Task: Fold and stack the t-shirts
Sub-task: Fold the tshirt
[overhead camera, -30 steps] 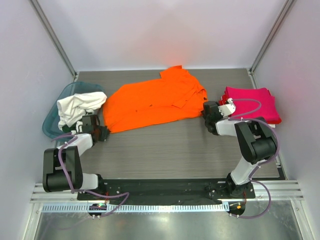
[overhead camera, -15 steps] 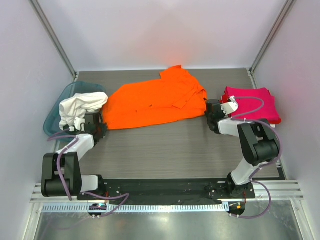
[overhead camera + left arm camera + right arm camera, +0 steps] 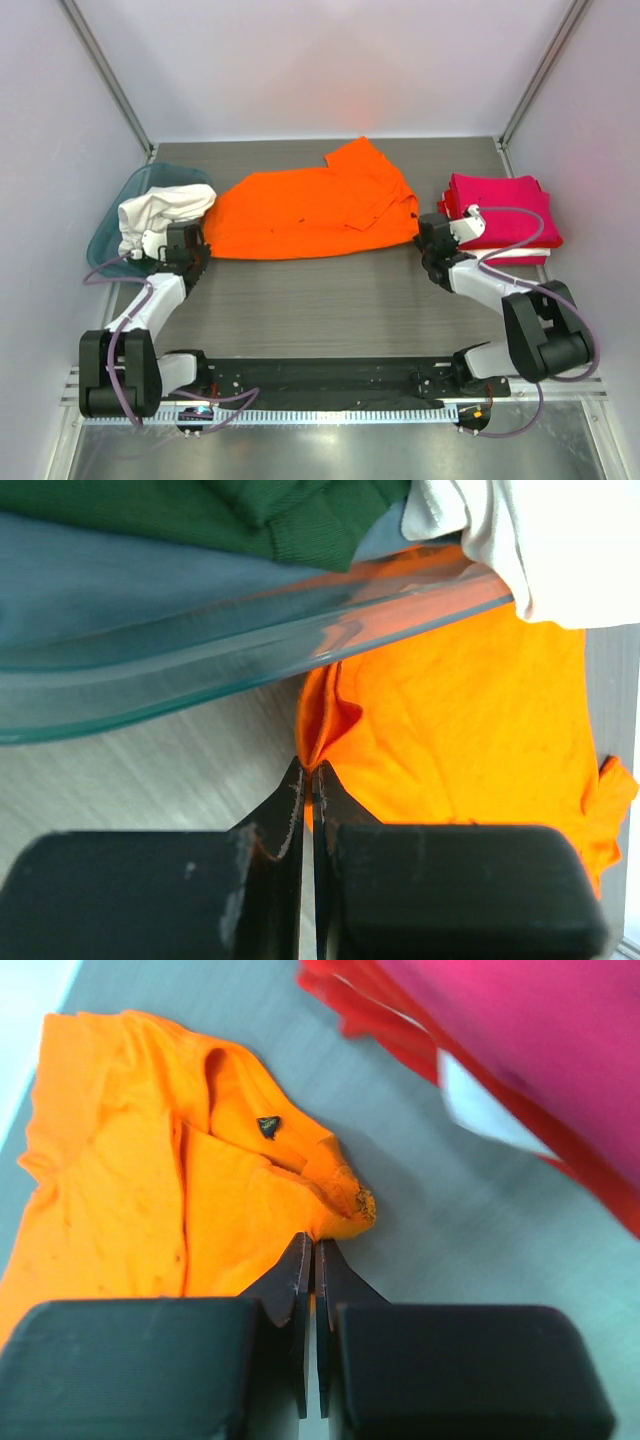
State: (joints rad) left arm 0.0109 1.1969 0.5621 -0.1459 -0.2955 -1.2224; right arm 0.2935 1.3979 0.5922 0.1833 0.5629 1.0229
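A bright orange t-shirt (image 3: 310,210) lies spread across the middle of the table, stretched between my two grippers. My left gripper (image 3: 203,250) is shut on a pinched fold of its left edge (image 3: 325,715), with cloth showing between the fingertips of that gripper (image 3: 311,768). My right gripper (image 3: 420,235) is shut on the shirt's right corner (image 3: 340,1205), and the jaws of the gripper (image 3: 313,1243) are nipped on the hem. A folded magenta-red t-shirt (image 3: 500,208) sits at the right. A white t-shirt (image 3: 155,215) and a dark green one (image 3: 270,510) lie in the tub.
The teal plastic tub (image 3: 108,235) stands at the left edge, its rim (image 3: 250,640) just beyond my left fingers. A white layer (image 3: 480,1110) shows under the magenta stack. Frame posts rise at both back corners.
My right gripper has shut on the orange shirt's corner. Both grippers have risen a little, and the shirt lies much as it did.
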